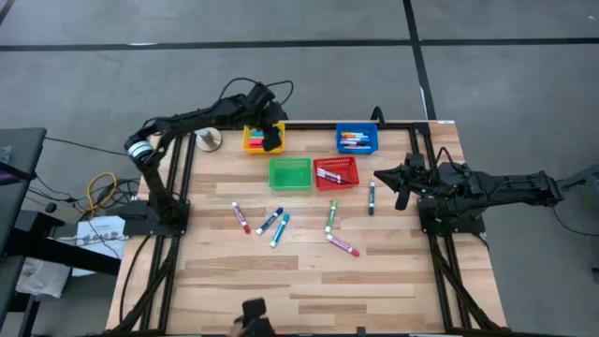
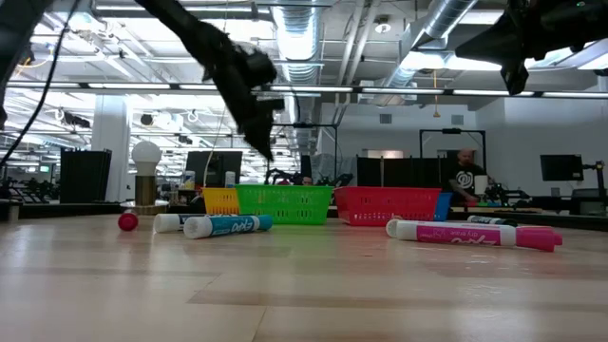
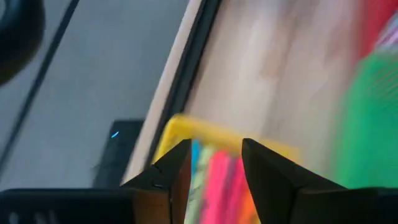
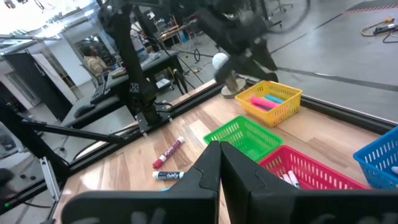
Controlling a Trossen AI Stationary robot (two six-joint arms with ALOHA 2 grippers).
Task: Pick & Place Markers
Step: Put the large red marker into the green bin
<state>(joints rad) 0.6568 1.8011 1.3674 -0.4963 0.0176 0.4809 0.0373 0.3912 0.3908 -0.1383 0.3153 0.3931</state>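
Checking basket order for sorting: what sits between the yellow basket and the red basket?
The green basket sits between the yellow basket and red basket, slightly nearer than the yellow one, seen in the high view.

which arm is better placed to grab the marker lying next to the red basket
Right. The right gripper hangs shut just beside that dark marker, while the left gripper is across the table over the yellow basket.
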